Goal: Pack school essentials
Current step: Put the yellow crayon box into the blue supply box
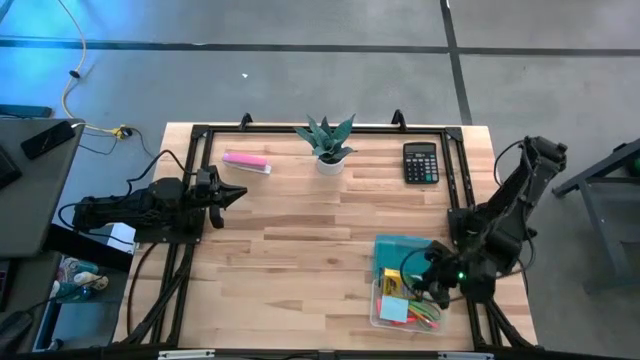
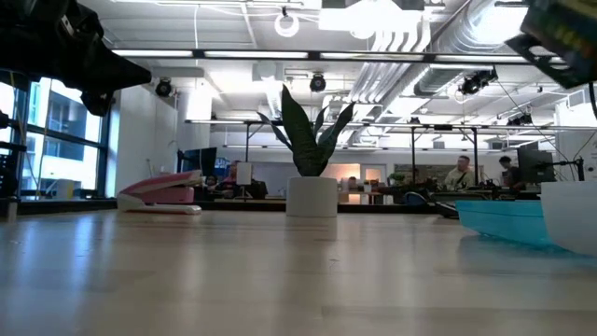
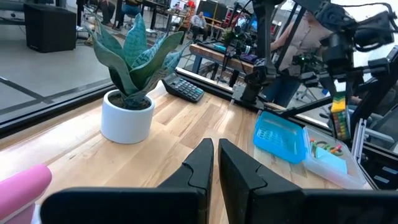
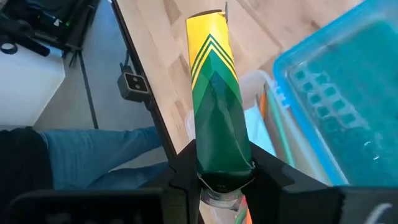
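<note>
Progress check: packing looks mostly done. My right gripper (image 4: 219,177) is clamped on a yellow-green crayon box, holding it just above the clear bin (image 1: 377,318) at the near right corner of the table (image 1: 300,260). Already in the bin: light blue notepad (image 1: 393,311), orange-red pens (image 1: 428,314) and some other small pieces I can't make out. Teal lid (image 1: 398,246) lies at the bin's far end, not on it.

My left gripper (image 3: 213,163) is closed and empty, parked at the left edge of the table, well apart from the bin.

Left to do, as I judge it: drop the stick in, then probably fit the lid. Pink bar (image 1: 246,161), calculator (image 1: 420,162) and potted plant (image 1: 328,145) sit along the far edge.
</note>
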Motion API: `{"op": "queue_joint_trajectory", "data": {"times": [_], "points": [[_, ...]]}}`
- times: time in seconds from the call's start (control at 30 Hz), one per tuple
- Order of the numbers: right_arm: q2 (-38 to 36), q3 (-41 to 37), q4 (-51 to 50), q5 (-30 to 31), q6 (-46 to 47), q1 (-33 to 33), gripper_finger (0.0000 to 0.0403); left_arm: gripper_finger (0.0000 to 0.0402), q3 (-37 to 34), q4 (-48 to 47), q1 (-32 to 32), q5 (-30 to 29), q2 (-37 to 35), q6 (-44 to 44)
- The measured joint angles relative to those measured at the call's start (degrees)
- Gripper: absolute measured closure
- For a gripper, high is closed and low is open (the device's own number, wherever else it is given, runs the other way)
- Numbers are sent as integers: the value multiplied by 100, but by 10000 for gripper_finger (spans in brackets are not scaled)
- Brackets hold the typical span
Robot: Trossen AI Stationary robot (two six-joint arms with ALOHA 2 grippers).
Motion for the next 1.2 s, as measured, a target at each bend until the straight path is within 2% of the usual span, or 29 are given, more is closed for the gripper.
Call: {"op": "queue_joint_trajectory", "data": {"times": [0.43, 0.9, 1.03, 1.2], "points": [[1130, 0, 681, 135, 867, 574, 318, 385, 0, -1, 1, 0, -1, 0], [2020, 0, 1243, 85, 1475, 667, 317, 385, 0, 0, 0, 0, -2, 0], [2018, 0, 1186, 77, 1475, 666, 300, 385, 0, -1, 0, 0, -2, 0], [2018, 0, 1009, 71, 1593, 663, 260, 385, 0, 0, 2, 0, 0, 0]]}}
